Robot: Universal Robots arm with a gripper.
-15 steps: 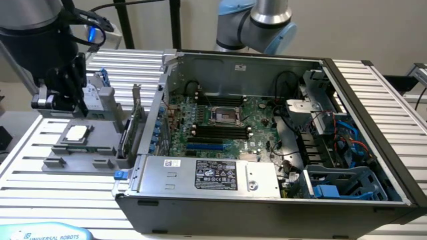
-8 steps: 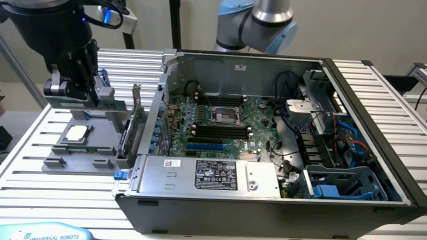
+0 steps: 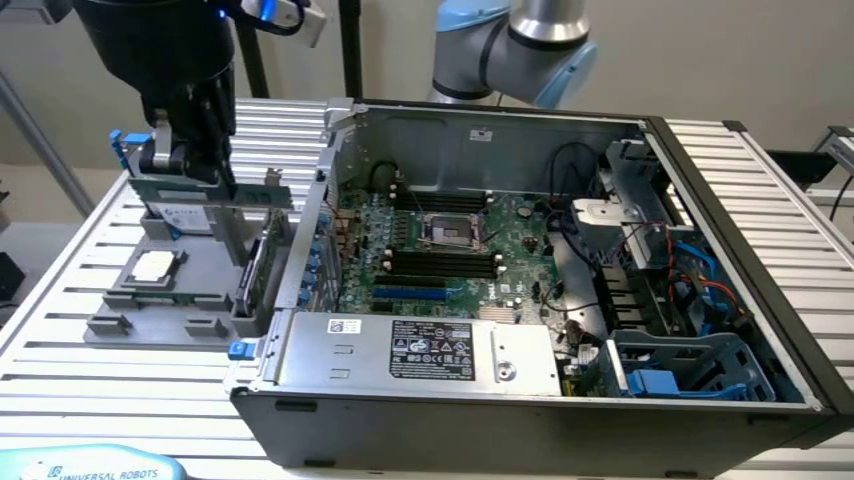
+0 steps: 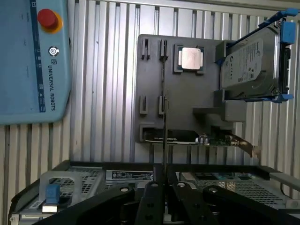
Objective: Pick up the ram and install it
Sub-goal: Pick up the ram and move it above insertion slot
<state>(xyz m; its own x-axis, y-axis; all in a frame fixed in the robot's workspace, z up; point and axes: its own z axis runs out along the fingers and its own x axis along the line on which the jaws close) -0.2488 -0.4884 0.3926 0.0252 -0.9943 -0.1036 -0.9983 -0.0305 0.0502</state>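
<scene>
Exterior view: jaws clenched on the ram (image 3: 220,196) (held above the holder (image 3: 147,300)); installing in the motherboard slots (image 3: 441,262) is not yet done.

The blue teach pendant (image 4: 28,93) reads "UNIVERSAL ROBOTS". Print on the power supply label (image 3: 431,352) is illegible.

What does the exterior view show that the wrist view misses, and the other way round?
The exterior view gives the motherboard inside the open case and the arm's blue-capped joint. The wrist view gives the red button on the blue pendant. Both take in the gray holder with its processor chip, the hard drive, and the gripper shut on the ram.
</scene>
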